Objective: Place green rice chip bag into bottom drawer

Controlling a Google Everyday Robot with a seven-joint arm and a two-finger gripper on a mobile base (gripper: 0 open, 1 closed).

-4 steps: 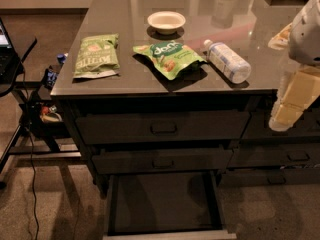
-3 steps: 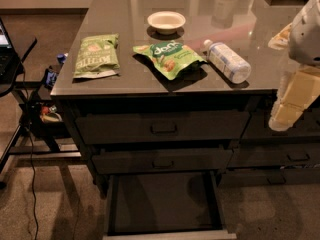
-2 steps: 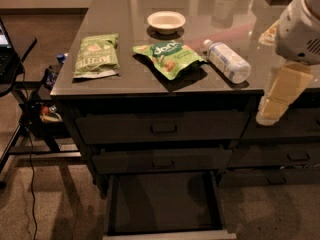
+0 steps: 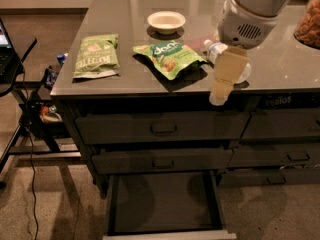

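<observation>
The green rice chip bag (image 4: 170,56) lay flat on the grey tabletop (image 4: 120,14), near the middle of its near half, logo side up. Left of it, well apart, lay an olive-green bag (image 4: 96,55). Beyond them, toward the far side, sat a pale bowl (image 4: 166,21).

The arm's white wrist housing (image 4: 245,19) hung over the right part of the tabletop. Below it the tan gripper (image 4: 219,96) pointed down over the near edge, just right of the chip bag and not touching it. Whether the gripper was open or closed could not be told. A clear bottle (image 4: 215,48) lay partly hidden behind it.

Under the tabletop, the top drawer (image 4: 162,128) and the middle drawer (image 4: 162,160) were shut. The bottom drawer (image 4: 170,235) stood pulled out toward the near side, its dark inside bare and its pale front edge at the bottom of the view.
</observation>
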